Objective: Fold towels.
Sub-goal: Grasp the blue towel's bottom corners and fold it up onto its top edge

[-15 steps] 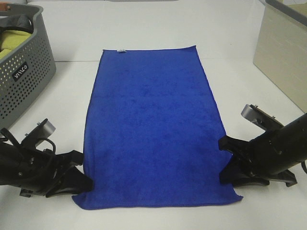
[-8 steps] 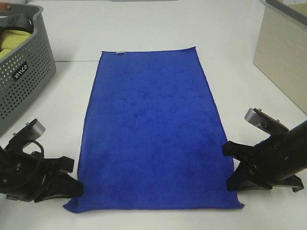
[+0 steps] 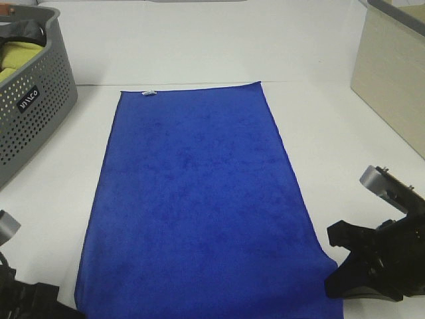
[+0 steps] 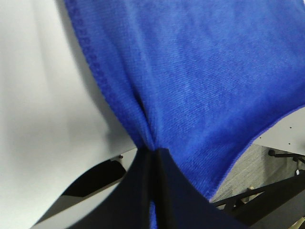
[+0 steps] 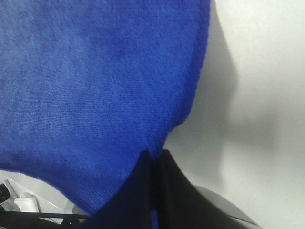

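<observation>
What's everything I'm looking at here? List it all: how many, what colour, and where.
towel: one, royal blue, spread flat down the middle of the table.
tag: one, white, on the towel's far short edge.
basket: one, grey, perforated, far left.
yellow-green cloth: one, inside the basket.
dark cloth: one, blackish, over the basket's rim.
box: one, beige, far right.
table: one, white, under everything.
left gripper: one, black, shut on the towel's near left corner.
right gripper: one, black, shut on the towel's near right corner.
</observation>
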Controlling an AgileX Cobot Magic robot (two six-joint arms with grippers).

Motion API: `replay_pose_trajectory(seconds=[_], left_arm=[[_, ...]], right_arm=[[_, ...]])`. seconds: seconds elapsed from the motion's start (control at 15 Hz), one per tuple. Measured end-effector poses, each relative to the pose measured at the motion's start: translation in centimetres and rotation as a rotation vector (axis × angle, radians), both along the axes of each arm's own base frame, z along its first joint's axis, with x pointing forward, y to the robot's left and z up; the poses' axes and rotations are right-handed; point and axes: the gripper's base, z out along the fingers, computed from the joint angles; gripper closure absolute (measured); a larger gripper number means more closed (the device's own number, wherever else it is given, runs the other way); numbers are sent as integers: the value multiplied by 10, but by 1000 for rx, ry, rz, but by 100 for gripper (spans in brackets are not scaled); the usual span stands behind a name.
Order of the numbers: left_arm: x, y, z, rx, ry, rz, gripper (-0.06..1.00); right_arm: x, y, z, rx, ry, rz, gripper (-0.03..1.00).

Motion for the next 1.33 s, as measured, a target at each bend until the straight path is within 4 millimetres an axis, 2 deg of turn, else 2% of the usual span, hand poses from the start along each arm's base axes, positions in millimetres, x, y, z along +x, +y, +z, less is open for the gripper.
replay_pose_trajectory(seconds=[0.2, 0.47, 0.6, 0.73, 0.87, 1.0, 1.13, 1.2, 1.33], left_arm=[[26, -6, 19, -36, -112, 14, 94], [86, -8, 50, 20, -280, 114, 94], [120, -9, 71, 51, -384, 160, 94], [160, -15, 84, 50, -442, 192, 94], [198, -21, 85, 43, -461, 204, 94], [236, -19, 78, 45, -464, 229, 94], [275, -8, 73, 37, -473, 285, 94], [293, -4, 70, 37, -489, 297, 94], [325, -4, 67, 30, -535, 304, 94]], right_arm=[[31, 2, 22, -7, -98, 5, 97], [105, 9, 62, -32, -213, 36, 97], [143, 14, 70, -36, -232, 63, 97], [185, 20, 78, -24, -275, 73, 97], [227, 26, 79, -7, -307, 80, 97], [270, 33, 77, 10, -342, 89, 97], [309, 38, 70, 16, -372, 97, 97], [326, 40, 60, 9, -381, 108, 97], [355, 42, 50, -10, -433, 116, 97]])
